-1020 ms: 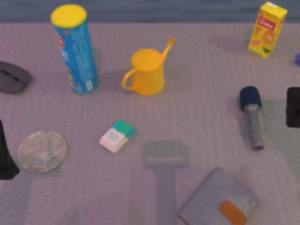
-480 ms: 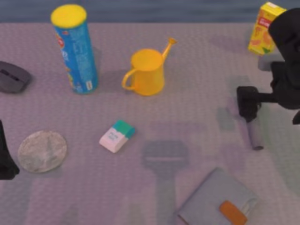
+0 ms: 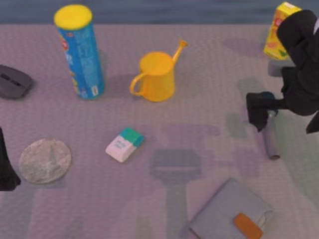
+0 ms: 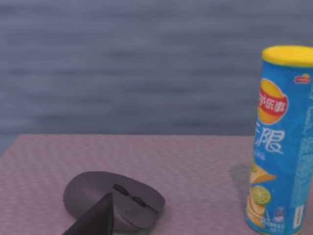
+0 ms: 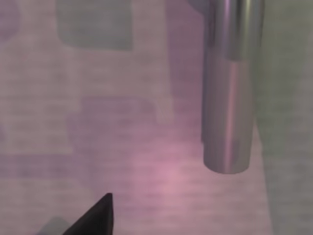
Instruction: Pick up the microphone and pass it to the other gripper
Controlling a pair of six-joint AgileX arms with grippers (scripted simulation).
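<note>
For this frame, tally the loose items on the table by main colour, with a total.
Yellow: 2, watering can, juice carton
Blue: 1, chip can
Grey: 4, mouse, round disc, wallet, microphone
White and teal: 1, eraser
Total: 8

The right arm reaches in from the top view's right edge, bent over the right side of the counter, its black right gripper [image 3: 260,113] pointing leftward and low. The left gripper [image 3: 6,164] sits parked at the left edge, only partly in view.
</note>
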